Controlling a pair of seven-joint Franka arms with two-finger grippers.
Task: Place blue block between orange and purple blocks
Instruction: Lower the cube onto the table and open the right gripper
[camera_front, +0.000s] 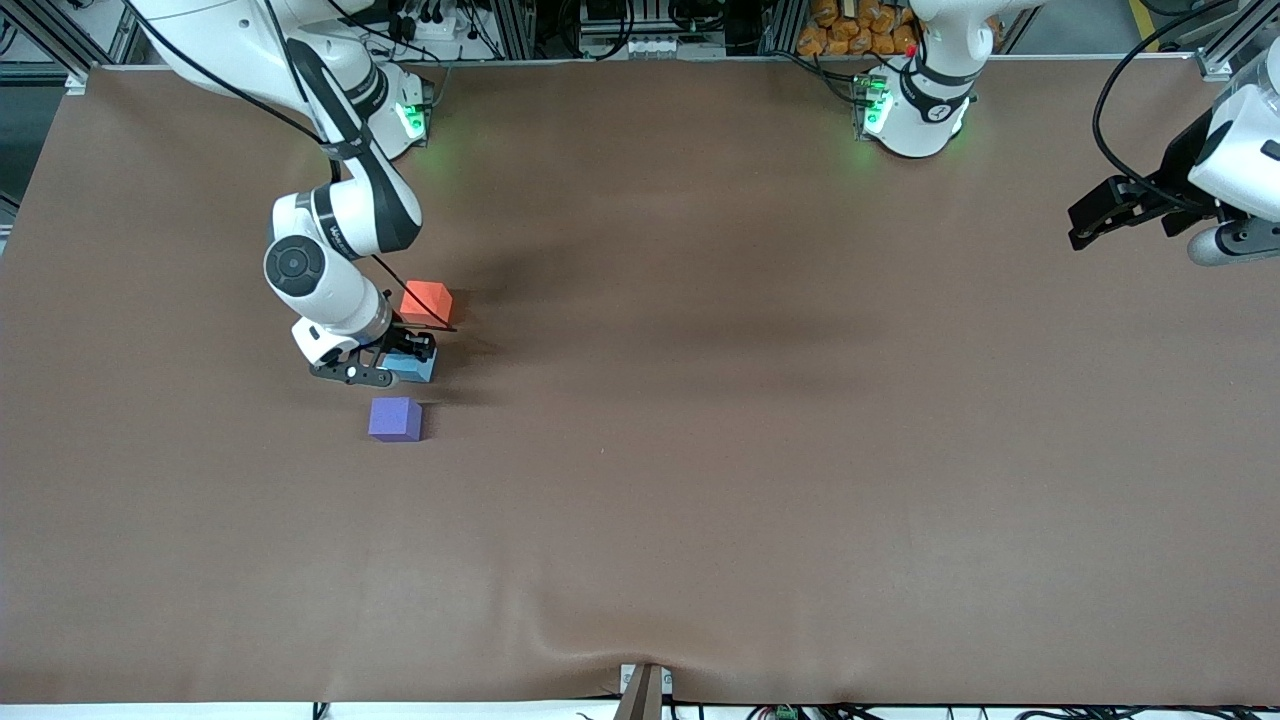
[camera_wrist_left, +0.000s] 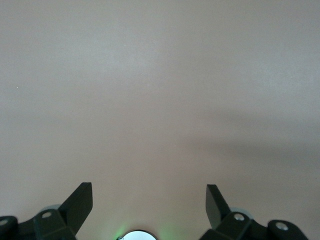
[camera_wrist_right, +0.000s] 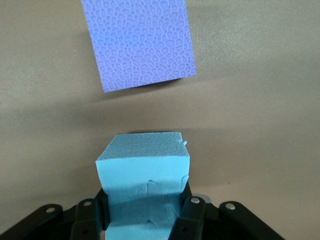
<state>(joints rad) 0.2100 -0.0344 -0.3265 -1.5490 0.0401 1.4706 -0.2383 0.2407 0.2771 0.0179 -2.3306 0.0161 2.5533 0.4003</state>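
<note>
The right gripper (camera_front: 395, 362) is clenched on the blue block (camera_front: 412, 366), w/ its fingers (camera_wrist_right: 187, 215) pressed to 2 sides of it. The block is down low in the gap between the orange block (camera_front: 427, 301) and the purple block (camera_front: 395, 418). Orange is farther from the front camera, purple is nearer. I can't tell if blue sits on the table (camera_front: 760, 420) yet. This looks like the put-down step, almost done. Next move: let go slow, then lift straight up so no block gets bumped. The left gripper (camera_wrist_left: 149, 202) is wide open, holds nothing, and waits high over the bare table top at the left arm's end.
</note>
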